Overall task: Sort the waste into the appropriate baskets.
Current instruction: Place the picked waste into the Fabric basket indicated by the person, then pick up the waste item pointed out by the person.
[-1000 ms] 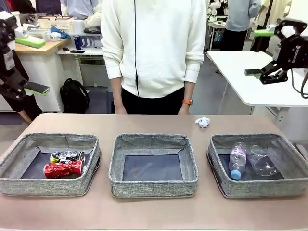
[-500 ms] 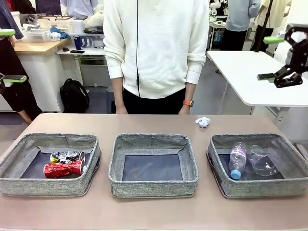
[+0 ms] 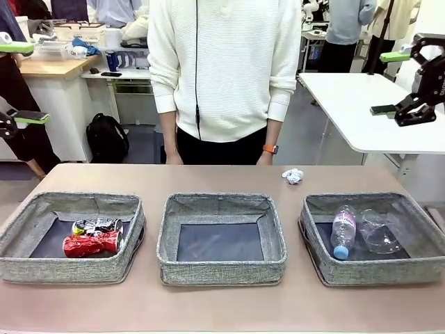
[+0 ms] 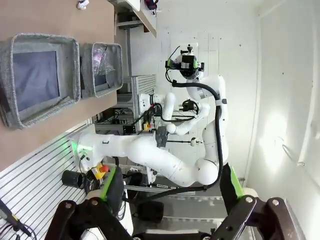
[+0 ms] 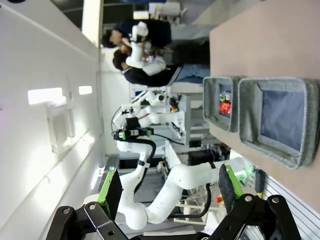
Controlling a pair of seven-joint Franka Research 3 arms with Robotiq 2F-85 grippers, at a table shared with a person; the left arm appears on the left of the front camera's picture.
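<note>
Right, my left gripper (image 3: 19,83) sits high at the far-left edge of the front view, green-padded fingers (image 3: 31,118) spread wide, nothing btwn them. Right gripper (image 3: 391,82) is up at the far right, jaws equally wide, also empty, w/ a white side table (image 3: 361,118) behind it.

On the tan worktop (image 3: 222,309) I've got three shallow grey woven fabric baskets in a row along the near edge. Left basket (image 3: 28,268) holds a crushed red can (image 3: 92,244) w/ a crushed dark printed can (image 3: 97,225) touching it on the far side. Middle basket (image 3: 221,270) shows its dark grey bottom. Right basket (image 3: 348,271) holds a clear plastic bottle with blue cap (image 3: 343,232) and, just beside it, a clear plastic cup (image 3: 379,233) on its side.

A crumpled white paper ball (image 3: 293,176) lies on the worktop near the far edge, beyond the right basket, apart from it. A person in a white sweater (image 3: 222,69) stands at the far edge, hands below it.
</note>
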